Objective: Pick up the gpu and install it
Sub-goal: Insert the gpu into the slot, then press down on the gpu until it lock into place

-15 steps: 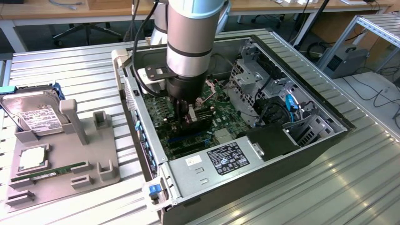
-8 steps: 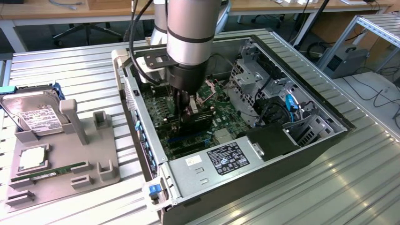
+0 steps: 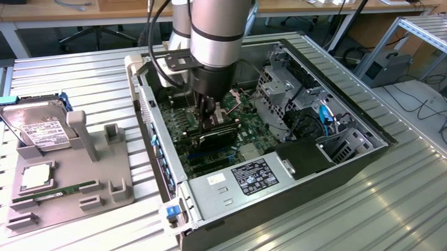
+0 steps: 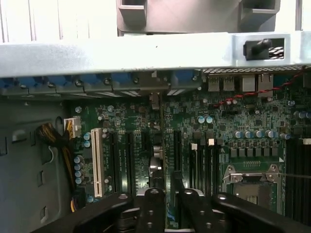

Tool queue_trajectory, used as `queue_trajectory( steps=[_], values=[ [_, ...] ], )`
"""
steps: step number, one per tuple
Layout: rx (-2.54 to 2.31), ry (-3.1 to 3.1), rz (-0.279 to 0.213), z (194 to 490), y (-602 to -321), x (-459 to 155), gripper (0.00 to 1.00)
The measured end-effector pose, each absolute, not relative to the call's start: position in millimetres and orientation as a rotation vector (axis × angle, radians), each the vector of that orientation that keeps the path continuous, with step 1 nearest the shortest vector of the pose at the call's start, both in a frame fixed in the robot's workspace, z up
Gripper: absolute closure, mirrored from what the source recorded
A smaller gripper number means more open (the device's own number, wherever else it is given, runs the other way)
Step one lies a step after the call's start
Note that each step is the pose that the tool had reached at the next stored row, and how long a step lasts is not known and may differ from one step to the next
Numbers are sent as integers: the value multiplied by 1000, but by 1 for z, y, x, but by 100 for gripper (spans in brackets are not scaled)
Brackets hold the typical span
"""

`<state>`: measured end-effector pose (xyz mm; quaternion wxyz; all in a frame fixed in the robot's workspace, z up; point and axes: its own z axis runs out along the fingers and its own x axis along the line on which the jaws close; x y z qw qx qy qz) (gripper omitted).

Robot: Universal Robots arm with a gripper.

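Reaching down into the open grey computer case [image 3: 349,157], our black two-fingered claw [image 3: 211,123] is closing on the slim black rectangular gpu [image 3: 220,137] edge-on, standing upright over the green motherboard [image 4: 243,121], among its long black slots [image 4: 129,160].

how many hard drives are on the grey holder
1. The hard drive stands upright in the back slot of the grey holder, at the exterior view's left of the computer case. None seems hidden.

The gpu [image 3: 218,137] stands inside the computer case [image 3: 363,151], under the pincer [image 3: 211,116].
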<state>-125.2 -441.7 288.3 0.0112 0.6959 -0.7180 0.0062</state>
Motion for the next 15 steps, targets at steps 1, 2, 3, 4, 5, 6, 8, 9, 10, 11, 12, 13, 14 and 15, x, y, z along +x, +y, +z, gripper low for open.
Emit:
queue_trajectory(
  steps=[1,2,3,4,5,6,8,9,10,11,12,13,14,15],
  values=[
    [2168,-2237,12,288,-442,-122,85],
    [2164,-2232,3,288,-442,-117,89],
    [2159,-2227,-7,288,-442,-113,89],
    [2153,-2220,-21,288,-442,-106,89],
    [2147,-2213,-34,288,-442,-100,89],
    [2143,-2209,-42,288,-442,-96,89],
    [2141,-2207,-47,288,-442,-93,89],
    [2141,-2207,-47,288,-442,-93,89],
    [2141,-2207,-47,288,-442,-93,89],
    [2140,-2207,-47,288,-442,-93,89],
    [2140,-2207,-47,288,-442,-93,89],
    [2140,-2207,-47,288,-442,-93,89],
    [2140,-2207,-47,288,-442,-93,89],
    [2141,-2207,-47,288,-442,-93,89]
  ],
)
